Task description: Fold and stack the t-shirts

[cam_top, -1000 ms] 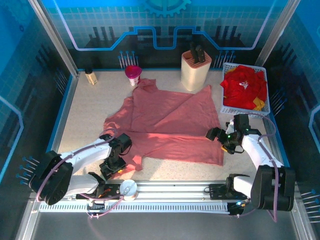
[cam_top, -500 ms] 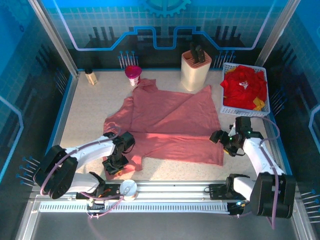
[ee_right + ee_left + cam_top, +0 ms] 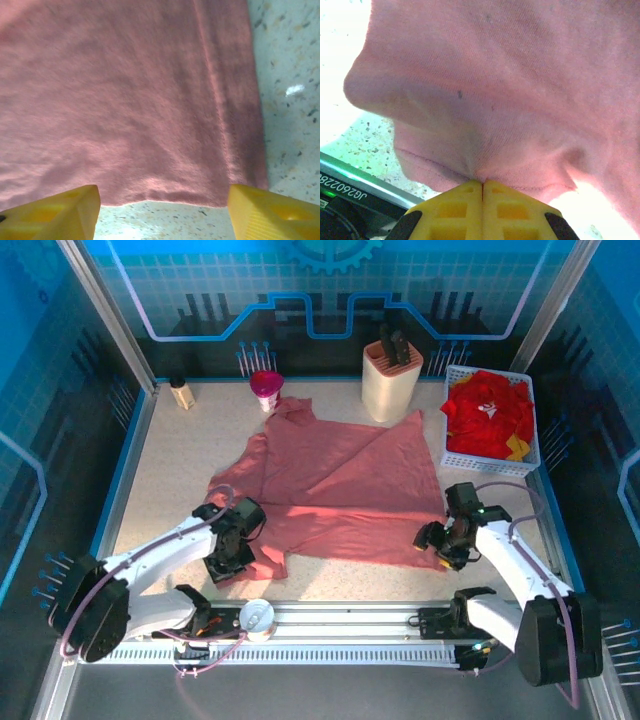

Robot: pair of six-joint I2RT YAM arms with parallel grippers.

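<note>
The left claw [image 3: 482, 183] is clamping the salmon-pink t-shirt [image 3: 340, 490] at lower left, while the right claw [image 3: 164, 200] is standing open at its lower-right hem.

Left hand [image 3: 225, 562], on an arm bent inward at the elbow, has its yellow fingers [image 3: 452, 207] pressed together, pinching a fold of the salmon-pink t-shirt [image 3: 520, 90]. Right hand [image 3: 436, 547] points downward, its fingers [image 3: 55, 210] set wide apart astride the shirt's hem.

On the red tee [image 3: 470, 422] the print [image 3: 492, 410] is too small to read; the pink tee [image 3: 520, 75] overruns both wrist views.
</note>
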